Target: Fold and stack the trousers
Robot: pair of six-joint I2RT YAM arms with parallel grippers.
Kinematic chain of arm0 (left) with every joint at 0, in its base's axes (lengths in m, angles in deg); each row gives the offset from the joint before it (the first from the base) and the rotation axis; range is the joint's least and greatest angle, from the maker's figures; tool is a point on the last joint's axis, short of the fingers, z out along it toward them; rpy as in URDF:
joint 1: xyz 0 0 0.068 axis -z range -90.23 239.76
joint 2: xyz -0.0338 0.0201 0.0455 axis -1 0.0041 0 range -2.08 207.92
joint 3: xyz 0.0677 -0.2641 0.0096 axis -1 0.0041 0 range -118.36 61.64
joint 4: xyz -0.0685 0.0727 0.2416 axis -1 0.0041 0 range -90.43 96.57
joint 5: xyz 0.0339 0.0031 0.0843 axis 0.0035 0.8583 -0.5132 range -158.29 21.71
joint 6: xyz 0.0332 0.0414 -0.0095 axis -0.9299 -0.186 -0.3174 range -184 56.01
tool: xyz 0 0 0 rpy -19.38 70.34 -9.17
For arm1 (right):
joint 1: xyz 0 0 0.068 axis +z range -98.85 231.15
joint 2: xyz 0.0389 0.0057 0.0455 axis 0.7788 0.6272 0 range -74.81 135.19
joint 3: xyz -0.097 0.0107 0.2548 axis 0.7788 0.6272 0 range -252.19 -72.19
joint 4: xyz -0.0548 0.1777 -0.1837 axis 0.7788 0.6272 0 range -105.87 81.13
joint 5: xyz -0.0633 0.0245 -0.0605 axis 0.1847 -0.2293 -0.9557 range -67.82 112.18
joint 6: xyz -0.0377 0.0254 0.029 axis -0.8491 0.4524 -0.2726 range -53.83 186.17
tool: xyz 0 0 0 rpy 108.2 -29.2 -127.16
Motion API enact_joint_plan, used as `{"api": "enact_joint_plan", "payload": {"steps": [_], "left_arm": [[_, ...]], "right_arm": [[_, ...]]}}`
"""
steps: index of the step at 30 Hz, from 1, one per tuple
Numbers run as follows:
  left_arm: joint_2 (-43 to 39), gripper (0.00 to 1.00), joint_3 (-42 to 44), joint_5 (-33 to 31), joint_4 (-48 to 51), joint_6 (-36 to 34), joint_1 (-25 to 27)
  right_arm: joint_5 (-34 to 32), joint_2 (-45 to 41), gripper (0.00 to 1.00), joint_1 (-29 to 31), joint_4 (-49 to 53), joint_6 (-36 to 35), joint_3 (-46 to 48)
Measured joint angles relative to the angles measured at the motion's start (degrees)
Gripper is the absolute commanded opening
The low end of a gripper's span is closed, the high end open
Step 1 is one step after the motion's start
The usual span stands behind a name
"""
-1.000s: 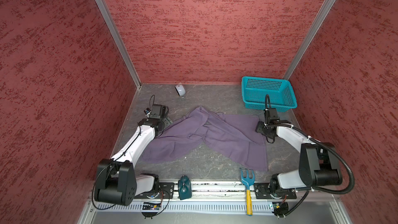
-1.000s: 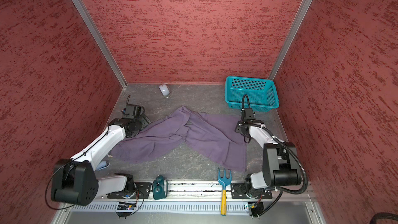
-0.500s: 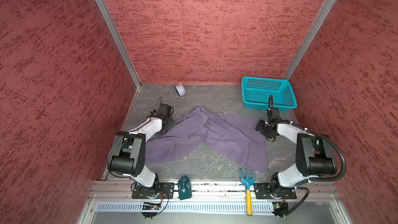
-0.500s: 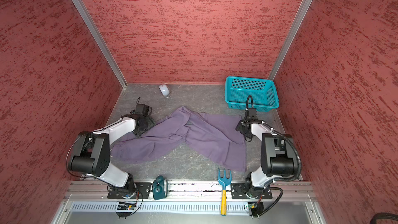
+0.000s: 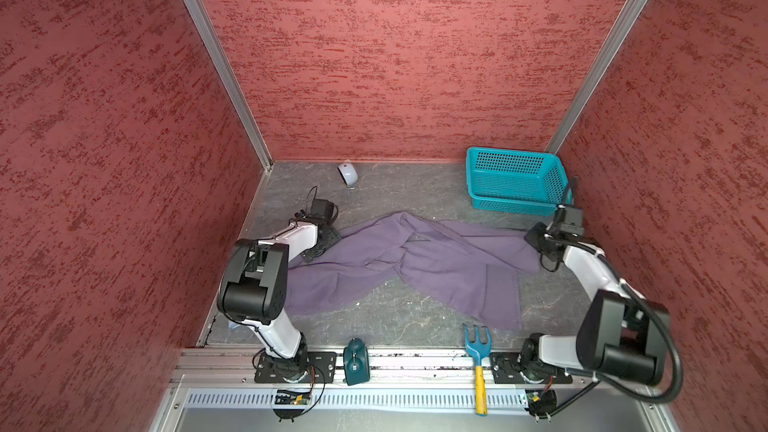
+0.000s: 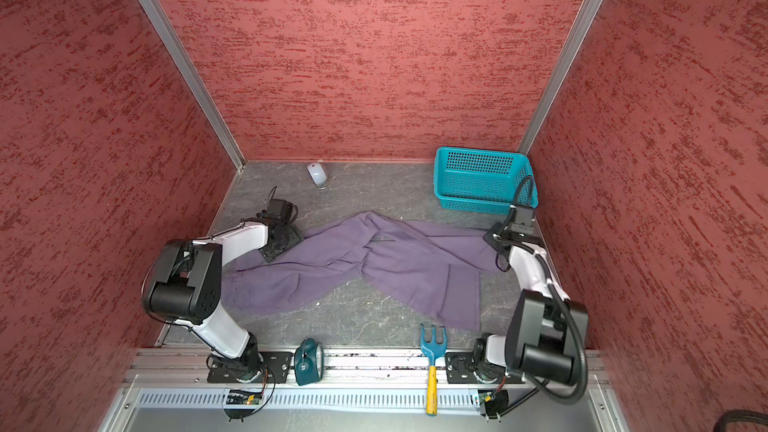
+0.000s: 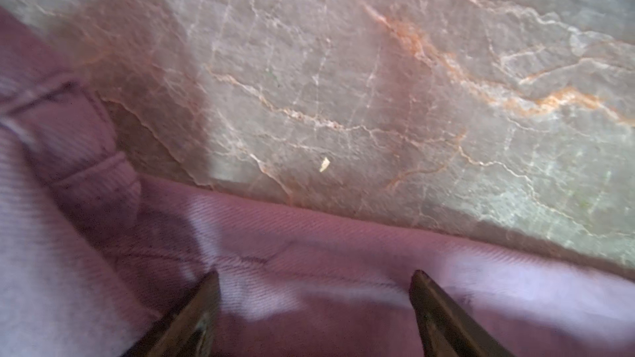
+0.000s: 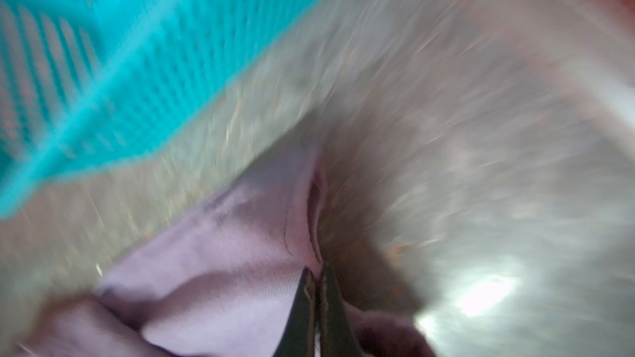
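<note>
The purple-grey trousers lie spread on the grey floor, their two legs splayed towards the front in both top views. My left gripper sits low at the cloth's far left edge. In the left wrist view this gripper is open, with its fingertips set wide apart over the trouser cloth. My right gripper is at the trousers' far right corner. The right wrist view shows it shut on the stitched edge of the trousers.
A teal basket stands at the back right, close behind the right gripper. A white mouse lies at the back wall. A small teal clock and a blue hand fork rest on the front rail. Red walls enclose three sides.
The right gripper has shut on the trousers' right corner and drawn it slightly rightward. The left arm has come down, and its gripper has moved right onto the cloth's edge.
</note>
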Motion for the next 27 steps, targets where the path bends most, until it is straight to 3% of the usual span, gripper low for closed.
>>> {"api": "enact_joint_plan", "payload": {"steps": [6,9,12,15,17,23,25,27], "left_arm": [[0.0,0.84,0.0,-0.2,-0.7,-0.9,1.9],[0.0,0.72,-0.3,-0.2,-0.6,-1.3,2.2],[0.0,0.49,-1.0,-0.4,-0.6,-2.3,2.2],[0.1,0.11,-2.8,-0.7,0.0,-2.9,2.2],[0.2,0.0,-4.2,-0.8,0.3,-3.3,2.3],[1.1,0.02,-7.8,-1.7,2.0,-3.7,2.4],[1.1,0.16,-9.7,-2.3,3.3,-4.0,2.5],[1.1,0.38,-11.7,-3.1,4.4,-4.5,2.5]], "right_arm": [[-0.4,-6.7,0.0,-7.8,0.9,1.4,-2.1],[-0.3,-5.7,0.0,-8.3,1.1,2.1,-2.2],[-0.2,-4.8,0.0,-8.5,0.9,3.1,-2.2],[0.2,-4.7,0.0,-8.7,0.2,4.3,-2.3],[0.2,-4.7,0.0,-8.8,-0.1,4.8,-2.9],[-0.6,-5.1,0.0,-10.5,-1.0,5.8,-7.8],[-1.3,-6.0,0.0,-11.6,-2.1,6.5,-9.2],[-2.2,-7.3,0.0,-12.6,-3.1,7.4,-9.7]]}}
